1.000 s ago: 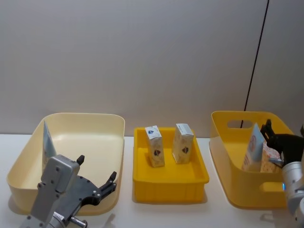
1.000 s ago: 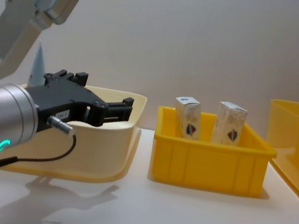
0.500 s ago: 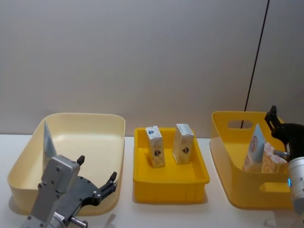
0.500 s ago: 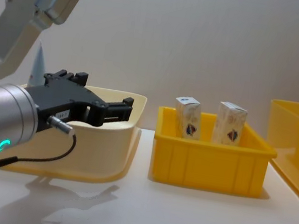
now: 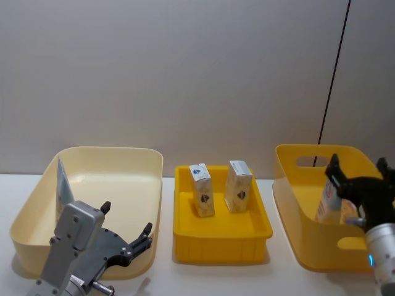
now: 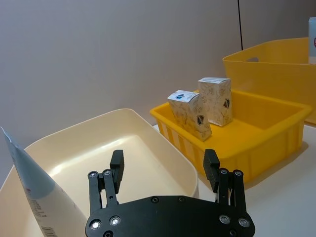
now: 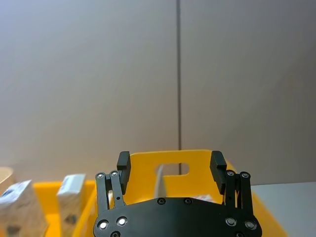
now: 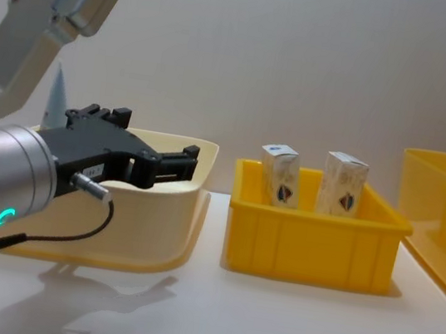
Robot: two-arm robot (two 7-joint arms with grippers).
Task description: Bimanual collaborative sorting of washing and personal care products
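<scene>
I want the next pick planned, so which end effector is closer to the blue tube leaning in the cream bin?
Left. The left end effector hovers open over the cream bin's near edge, by the tube. The right end effector is open over the far yellow bin.

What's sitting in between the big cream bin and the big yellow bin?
In the head view, a small yellow tray sits between the cream bin and the big yellow bin. Two patterned cartons stand inside it.

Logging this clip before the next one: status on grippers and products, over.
Left gripper open, empty, at the cream bin front. Right gripper open, empty, above the right yellow bin. Two cartons upright in the middle tray. Nothing in the way.
</scene>
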